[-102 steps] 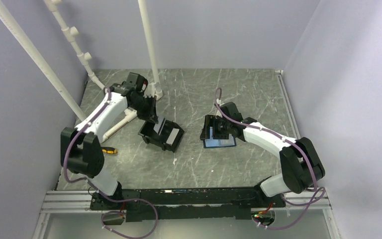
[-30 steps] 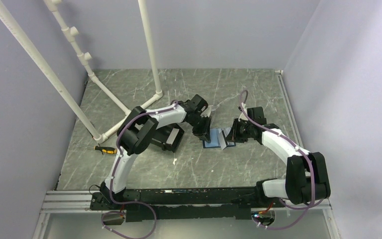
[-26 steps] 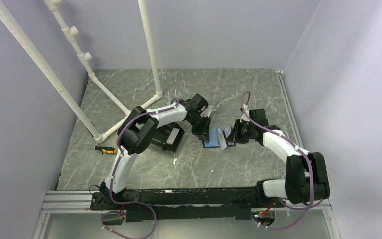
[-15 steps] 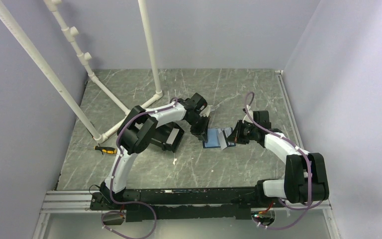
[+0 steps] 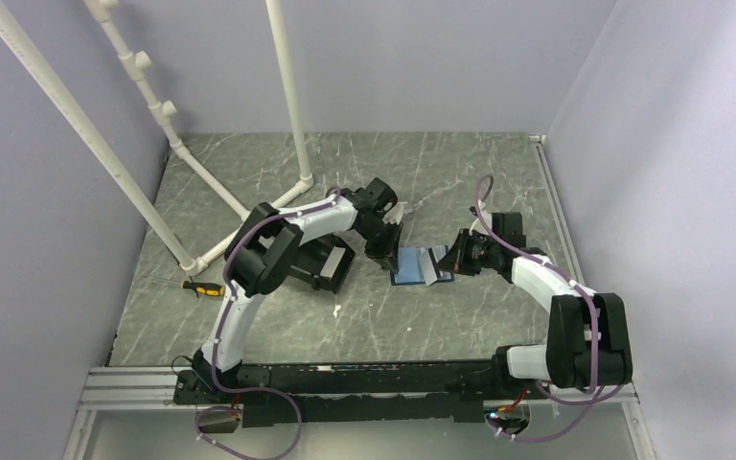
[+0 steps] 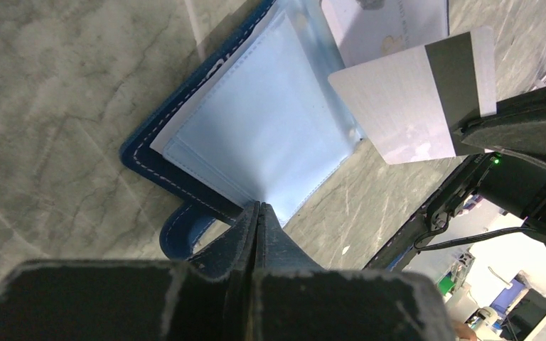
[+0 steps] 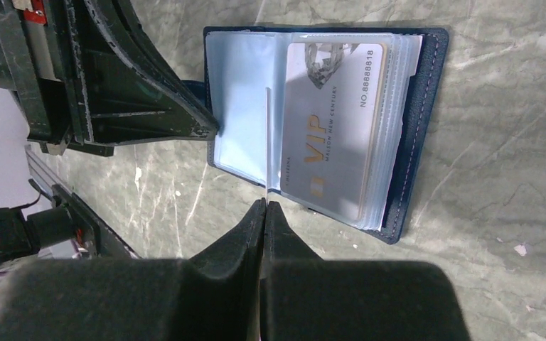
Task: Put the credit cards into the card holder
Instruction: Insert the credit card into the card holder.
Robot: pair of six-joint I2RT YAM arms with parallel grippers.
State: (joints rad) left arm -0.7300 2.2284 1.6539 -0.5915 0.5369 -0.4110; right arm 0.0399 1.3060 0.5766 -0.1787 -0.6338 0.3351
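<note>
Just right of the black bin [image 5: 314, 264], the left tool [image 6: 257, 210] is clenched on the left edge of the open card holder [image 6: 256, 135], which lies flat on the table [image 5: 278, 316]. A VIP card [image 7: 330, 135] sits in its right sleeve. Over the holder, the right tool [image 7: 264, 207] pinches a whitish credit card [image 6: 409, 99].

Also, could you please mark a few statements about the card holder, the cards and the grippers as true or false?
1. The card holder lies open on the table. True.
2. The right gripper holds a pale card with a dark stripe. True.
3. The left gripper stands wide open over the black bin. False: it is shut at the card holder's edge.
4. The screwdriver lies on the table's right side. False: it lies on the left.
5. A VIP card sits inside the card holder. True.
</note>
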